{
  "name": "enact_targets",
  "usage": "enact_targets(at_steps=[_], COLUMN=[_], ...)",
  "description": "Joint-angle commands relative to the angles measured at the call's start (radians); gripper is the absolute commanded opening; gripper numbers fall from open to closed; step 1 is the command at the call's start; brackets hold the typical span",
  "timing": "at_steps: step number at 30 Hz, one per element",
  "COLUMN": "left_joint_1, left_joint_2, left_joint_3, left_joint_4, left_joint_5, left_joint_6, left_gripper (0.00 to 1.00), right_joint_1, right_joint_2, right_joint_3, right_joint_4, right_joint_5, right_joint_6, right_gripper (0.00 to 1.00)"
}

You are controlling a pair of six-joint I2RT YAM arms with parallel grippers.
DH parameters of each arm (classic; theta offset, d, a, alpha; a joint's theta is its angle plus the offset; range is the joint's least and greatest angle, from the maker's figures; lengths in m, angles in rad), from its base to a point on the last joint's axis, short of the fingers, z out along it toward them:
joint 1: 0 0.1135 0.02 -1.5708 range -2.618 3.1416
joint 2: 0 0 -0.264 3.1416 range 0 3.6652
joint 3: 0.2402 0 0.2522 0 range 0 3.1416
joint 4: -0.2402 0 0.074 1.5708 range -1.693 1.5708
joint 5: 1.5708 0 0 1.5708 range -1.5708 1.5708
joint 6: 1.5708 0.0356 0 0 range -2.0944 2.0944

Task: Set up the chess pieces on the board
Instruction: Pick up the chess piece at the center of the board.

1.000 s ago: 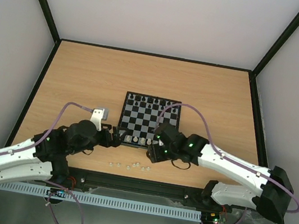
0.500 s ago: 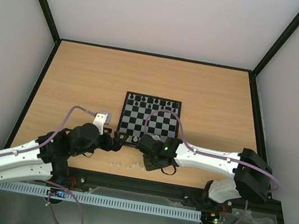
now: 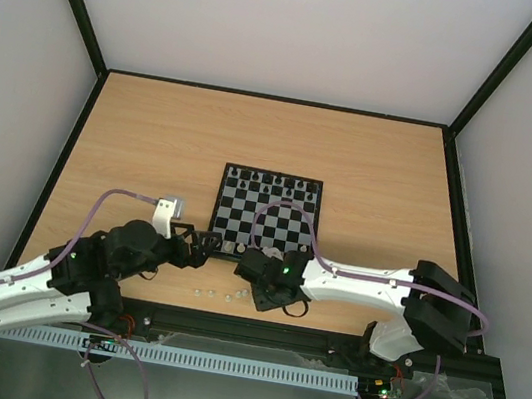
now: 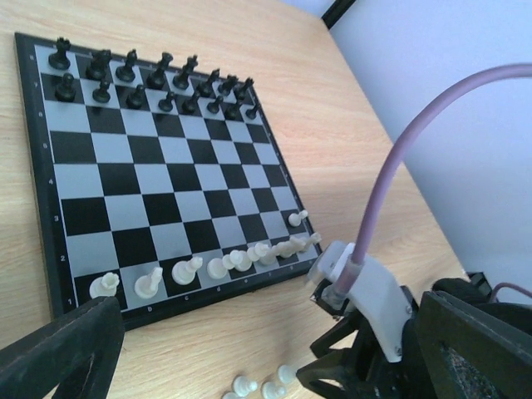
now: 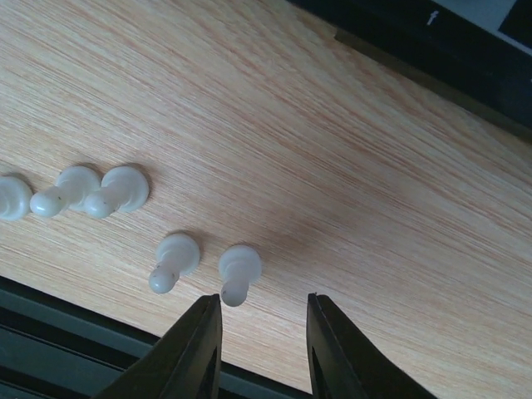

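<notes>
The board [image 3: 267,215] lies mid-table, with black pieces [image 3: 271,180] on its far rows. A row of white chess pieces [image 4: 224,266] stands along its near edge. Several more white pieces [image 3: 230,296] lie loose on the wood in front of it. In the right wrist view an upright pawn [image 5: 239,268] lies just ahead of the left fingertip, with another pawn [image 5: 173,259] beside it. My right gripper [image 5: 264,312] hovers low over them, jaws narrow but apart and holding nothing. My left gripper [image 3: 210,244] is wide open by the board's near-left corner.
The black front rail [image 3: 245,330] runs close in front of the loose pieces. In the left wrist view the right arm's wrist [image 4: 370,287] and purple cable [image 4: 391,191] stand just right of the board [image 4: 166,166]. Dark frame walls enclose the table.
My right arm has swung left and down from the board's near edge to the loose pieces, and its jaws have narrowed. My left arm has drawn back slightly.
</notes>
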Motion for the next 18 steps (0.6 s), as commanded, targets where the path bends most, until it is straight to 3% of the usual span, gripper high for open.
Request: enact_targets(at_steps=[1, 18], left_joint_1=[-0.005, -0.006], left_joint_2=[-0.051, -0.078], left_joint_3=[-0.009, -0.009], left_joint_4=[-0.038, -0.066], left_joint_5=[-0.039, -0.054], left_joint_6=[-0.006, -0.004], left_gripper=[0.99, 0.99], right_joint_1=[0.008, 0.008], right_joint_2=[0.022, 0.076], right_joint_3=[0.022, 0.035], right_joint_4=[-0.055, -0.022], right_joint_5=[0.015, 0.003], right_joint_6=[0.017, 0.007], right_gripper=[0.28, 0.25])
